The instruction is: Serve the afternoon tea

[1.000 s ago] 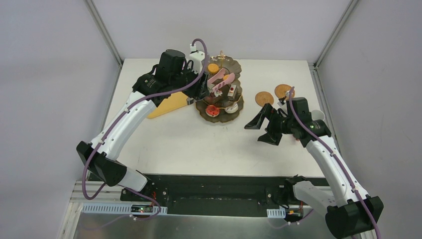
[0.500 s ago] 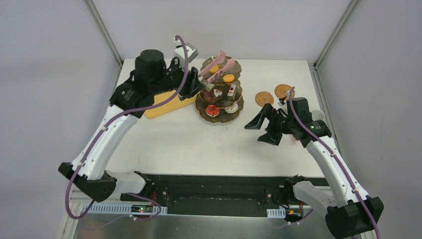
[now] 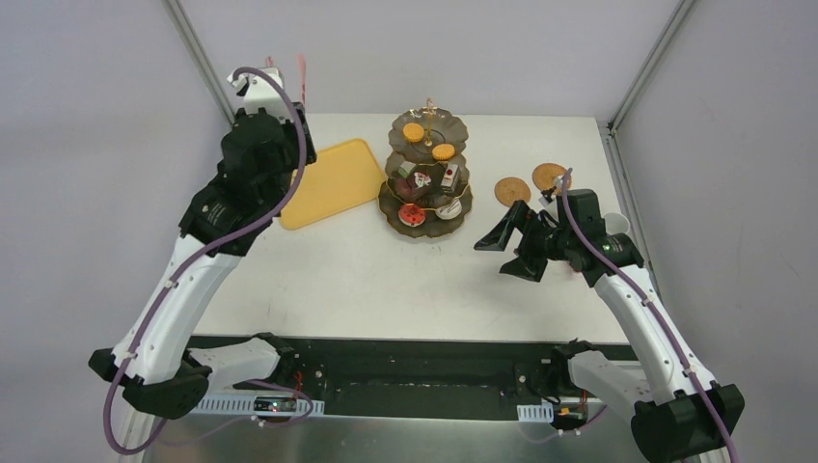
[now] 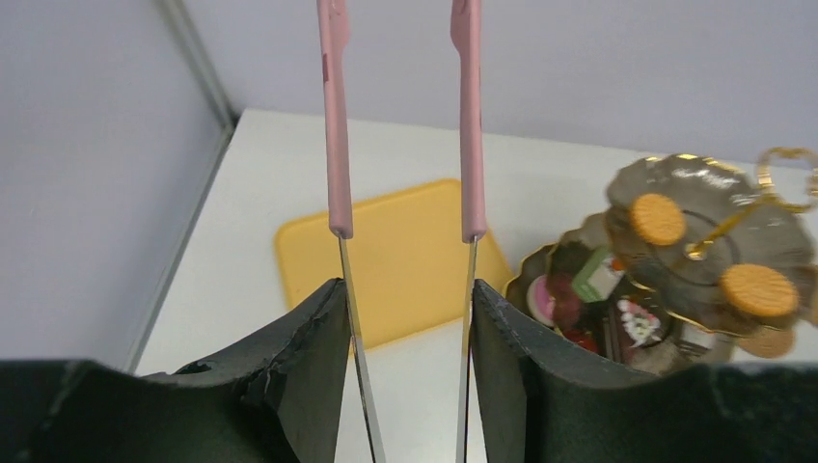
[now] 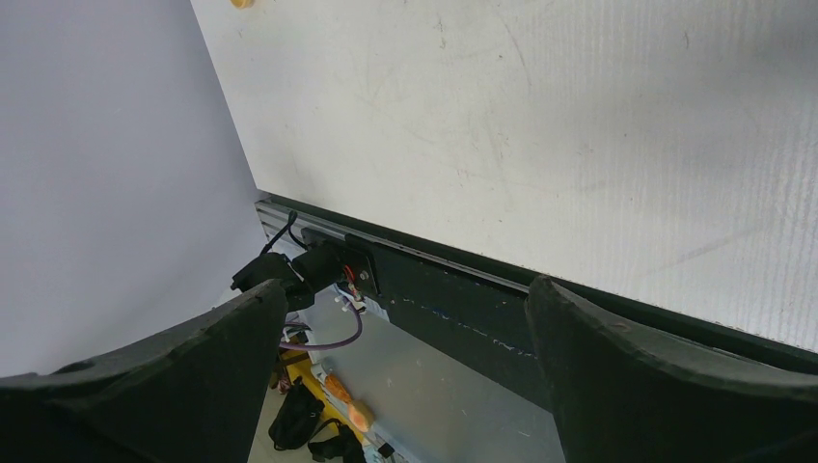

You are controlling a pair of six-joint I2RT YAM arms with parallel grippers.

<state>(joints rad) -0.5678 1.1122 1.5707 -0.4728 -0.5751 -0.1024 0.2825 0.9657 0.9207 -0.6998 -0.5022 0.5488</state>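
Note:
The dark three-tier stand (image 3: 429, 204) with its gold rod stands at the back middle of the table. Two orange cookies (image 3: 413, 132) lie on its top tiers and small cakes (image 3: 424, 183) on the lower ones. My left gripper (image 3: 280, 82) is raised high at the back left, shut on pink-tipped metal tongs (image 4: 336, 145) that point up and away. In the left wrist view the stand (image 4: 675, 174) lies to the right of the gripper (image 4: 405, 289). Two woven coasters (image 3: 511, 189) lie right of the stand. My right gripper (image 3: 509, 249) hangs open and empty in front of them.
A yellow tray (image 3: 333, 178) lies left of the stand, under the raised tongs. The right wrist view shows bare table (image 5: 579, 116) and its front rail beyond the right gripper (image 5: 405, 289). Walls and frame posts close the back corners.
My left arm has lifted and swung left away from the stand, carrying the tongs up to the back left corner. The right arm has not moved.

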